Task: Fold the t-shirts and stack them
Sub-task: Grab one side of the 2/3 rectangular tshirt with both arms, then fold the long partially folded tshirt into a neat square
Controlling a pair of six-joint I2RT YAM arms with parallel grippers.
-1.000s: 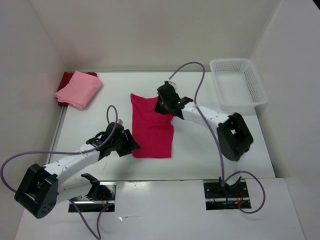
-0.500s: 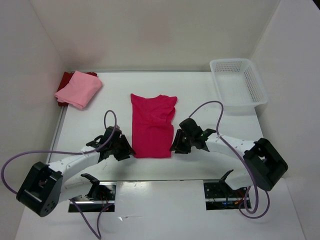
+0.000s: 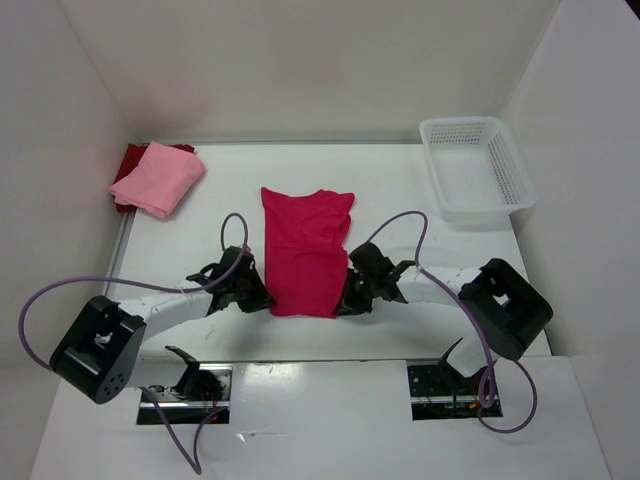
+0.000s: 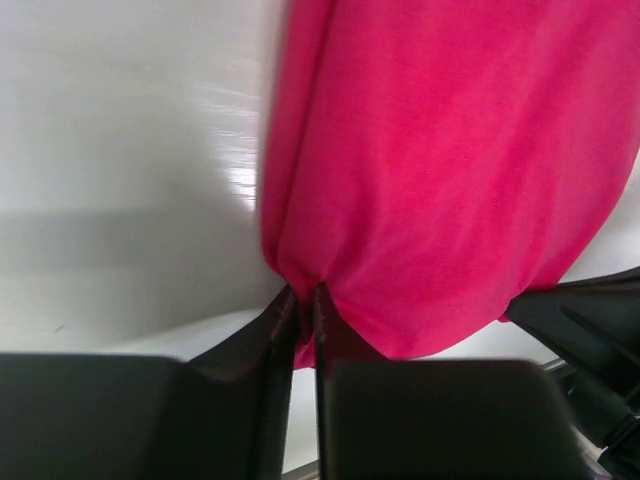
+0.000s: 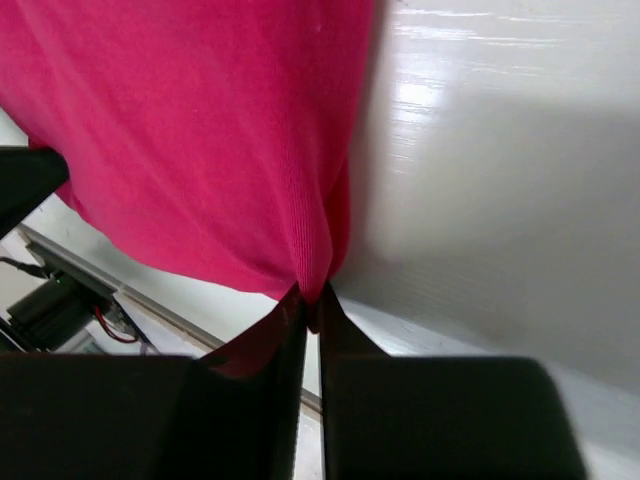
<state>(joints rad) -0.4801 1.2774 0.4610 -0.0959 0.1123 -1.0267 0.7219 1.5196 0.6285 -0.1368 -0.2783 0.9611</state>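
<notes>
We see bare table (image 3: 400, 185) where a gripper could pass between the magenta shirt (image 3: 305, 255) and the white basket (image 3: 520, 170), and also behind the shirt. The light pink shirt (image 3: 158, 178) lying on the dark red shirt (image 3: 128, 160) fills the far left corner. The left arm (image 3: 170, 308) and right arm (image 3: 440, 285) lie low and close off the near strip.

Lab test cell: white walls (image 3: 300, 70), tabletop (image 3: 400, 190)

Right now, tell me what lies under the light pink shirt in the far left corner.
A dark red shirt lies under the light pink shirt; only its far and left edges show. The rest is covered, so its fold cannot be judged.
</notes>
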